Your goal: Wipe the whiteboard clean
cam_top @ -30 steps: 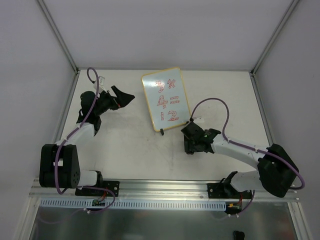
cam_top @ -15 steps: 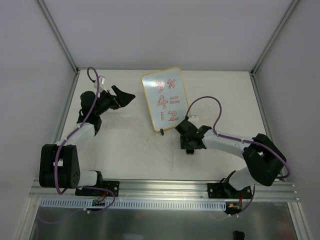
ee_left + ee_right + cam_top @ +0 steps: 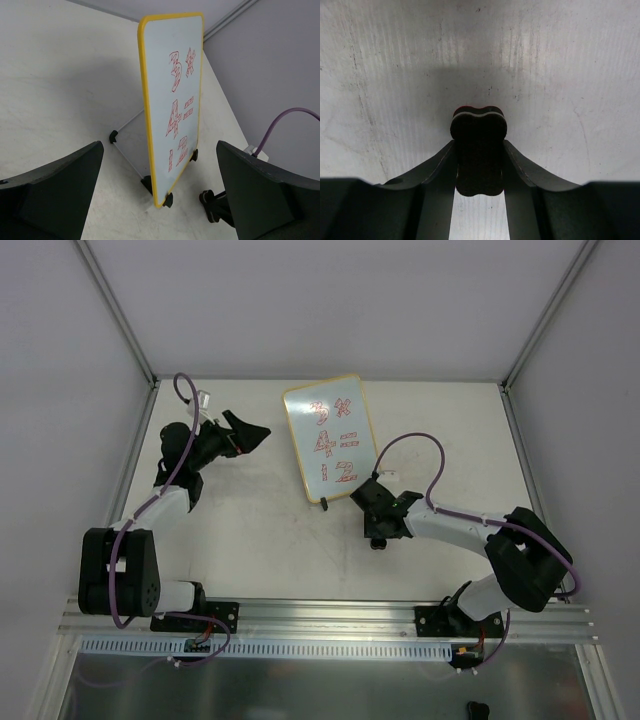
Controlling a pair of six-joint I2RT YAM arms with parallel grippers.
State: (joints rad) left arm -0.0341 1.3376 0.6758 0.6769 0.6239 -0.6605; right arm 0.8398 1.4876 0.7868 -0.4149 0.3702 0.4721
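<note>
The whiteboard (image 3: 329, 439), yellow-framed with red marks, stands tilted on black clip feet at the table's back middle; it also shows in the left wrist view (image 3: 176, 105). My right gripper (image 3: 379, 536) is just in front of its right foot, shut on a small black eraser block (image 3: 479, 155) with a red back, held against the table. My left gripper (image 3: 262, 434) is open and empty, left of the board, pointing at it; its fingers (image 3: 55, 185) frame the board.
The table (image 3: 260, 540) is white and scuffed, bounded by white walls and metal posts. A purple cable (image 3: 415, 455) loops above the right arm. The eraser tip also shows in the left wrist view (image 3: 210, 205).
My right gripper moved left and toward the board's lower right corner a second ago, then settled with the eraser near the table. The left arm has not moved.
</note>
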